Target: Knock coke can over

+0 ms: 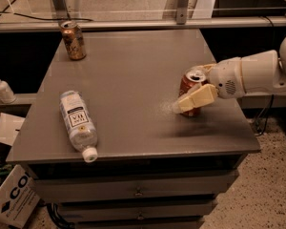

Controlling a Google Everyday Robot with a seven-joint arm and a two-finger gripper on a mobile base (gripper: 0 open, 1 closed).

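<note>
The red coke can (pixel 186 84) stands on the right part of the grey cabinet top (pixel 133 70), silver top up. My gripper (pixel 189 89) reaches in from the right edge and is open, with the can between its fingers. One cream finger (pixel 196 98) crosses the front of the can's lower half. The other finger (pixel 207 67) shows just behind the can's rim. The white wrist (pixel 248 75) hangs over the right edge of the top.
A brown-gold can (pixel 73 40) stands at the back left corner. A clear plastic bottle (pixel 77 125) with a white label lies on its side at the front left, cap toward the front edge. A cardboard box (pixel 12 194) and a pump bottle (pixel 1 87) are at the left.
</note>
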